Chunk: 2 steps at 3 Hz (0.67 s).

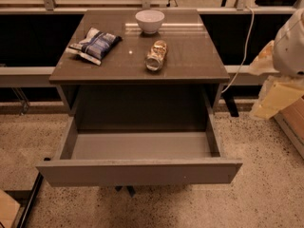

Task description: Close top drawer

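Note:
The top drawer [137, 172] is a wide, shallow grey box with a plain flat front. It stands pulled far out from under the grey table top [194, 61], toward the camera. Its inside floor [142, 145] is bare. My arm comes in at the right edge as a white rounded housing [290, 42]. The cream-coloured gripper [274, 98] hangs below it, to the right of the table and well apart from the drawer, well above the height of the drawer.
On the table top lie a blue chip bag [95, 44], a white bowl [149, 21] and a can on its side [156, 55]. A white cable [241, 51] runs down behind the table's right side. A wooden piece [7, 209] sits at the bottom left on the speckled floor.

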Available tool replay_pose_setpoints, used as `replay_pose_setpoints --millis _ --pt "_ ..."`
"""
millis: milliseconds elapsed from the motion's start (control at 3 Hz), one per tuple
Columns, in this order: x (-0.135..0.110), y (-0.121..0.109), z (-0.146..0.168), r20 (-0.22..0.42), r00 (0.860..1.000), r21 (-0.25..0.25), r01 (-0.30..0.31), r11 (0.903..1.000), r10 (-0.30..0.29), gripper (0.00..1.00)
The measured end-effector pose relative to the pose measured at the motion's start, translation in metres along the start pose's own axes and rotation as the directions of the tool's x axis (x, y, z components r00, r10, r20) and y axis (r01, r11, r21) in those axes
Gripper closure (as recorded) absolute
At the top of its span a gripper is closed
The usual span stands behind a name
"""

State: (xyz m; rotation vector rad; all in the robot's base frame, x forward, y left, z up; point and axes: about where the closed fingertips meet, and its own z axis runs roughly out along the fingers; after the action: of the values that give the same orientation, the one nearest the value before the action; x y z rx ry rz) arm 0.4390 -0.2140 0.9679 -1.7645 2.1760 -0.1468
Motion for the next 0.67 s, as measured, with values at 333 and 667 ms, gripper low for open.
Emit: replay_pose_setpoints --millis 333,667 --pt "0.001 0.015 0.037 -0.003 0.991 -0.009 0.131 0.9913 -0.132 0.68" --pt "0.01 0.033 0.076 -0.011 0.976 -0.038 0.218 0.9753 -0.218 0.91"
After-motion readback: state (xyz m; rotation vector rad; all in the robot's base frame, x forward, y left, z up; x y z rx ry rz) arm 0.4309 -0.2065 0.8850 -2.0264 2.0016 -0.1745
